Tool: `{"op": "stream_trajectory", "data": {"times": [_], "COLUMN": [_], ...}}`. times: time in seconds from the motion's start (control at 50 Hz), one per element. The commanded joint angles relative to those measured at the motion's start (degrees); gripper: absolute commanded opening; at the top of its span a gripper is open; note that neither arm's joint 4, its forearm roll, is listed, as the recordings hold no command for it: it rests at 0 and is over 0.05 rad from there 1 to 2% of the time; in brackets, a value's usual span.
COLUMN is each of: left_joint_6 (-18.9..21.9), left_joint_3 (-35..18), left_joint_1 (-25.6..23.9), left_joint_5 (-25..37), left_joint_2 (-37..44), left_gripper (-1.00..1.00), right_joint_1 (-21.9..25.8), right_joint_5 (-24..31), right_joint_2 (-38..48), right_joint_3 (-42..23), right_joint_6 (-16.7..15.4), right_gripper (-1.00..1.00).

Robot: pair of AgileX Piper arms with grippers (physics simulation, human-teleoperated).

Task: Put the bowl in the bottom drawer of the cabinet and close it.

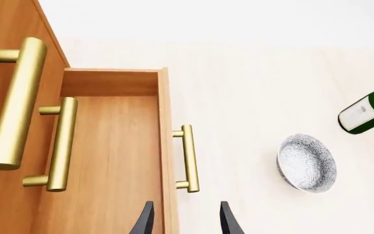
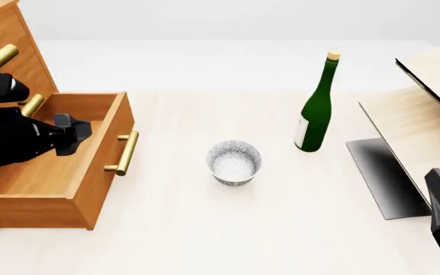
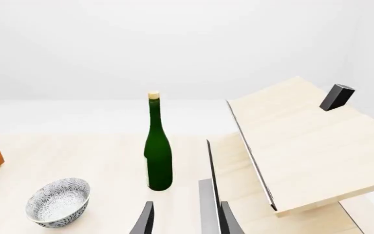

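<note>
Bottom drawer (image 2: 55,172) stands pulled out; my left end effector (image 1: 182,222) hangs released above it; right end effector (image 3: 183,219) released too; the bowl (image 2: 235,162) sits mid-bench near the bottle (image 2: 316,109); looks light, rigid, slick; I'd pinch its rim.

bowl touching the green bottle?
Apart. The front view shows bare table between the bowl and the green bottle; the right wrist view shows the same gap.
</note>
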Motion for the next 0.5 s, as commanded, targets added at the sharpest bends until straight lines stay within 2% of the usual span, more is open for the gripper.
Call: {"op": "stream_trajectory", "data": {"times": [0.02, 0.5], "left_joint_6": [-0.81, -2.68], "left_joint_3": [0.97, 4.66], "left_joint_1": [-0.29, 0.46], "left_joint_5": [-2.5, -7.51], "left_joint_2": [2.77, 6.71], "left_gripper": [1.0, 1.0], "right_joint_1": [0.0, 0.01], "right_joint_5": [0.0, 0.0], "right_joint_2": [0.0, 0.01], "right_joint_3": [0.0, 0.0], "right_joint_6": [-0.01, 0.0], "right_gripper": [1.0, 1.0]}}
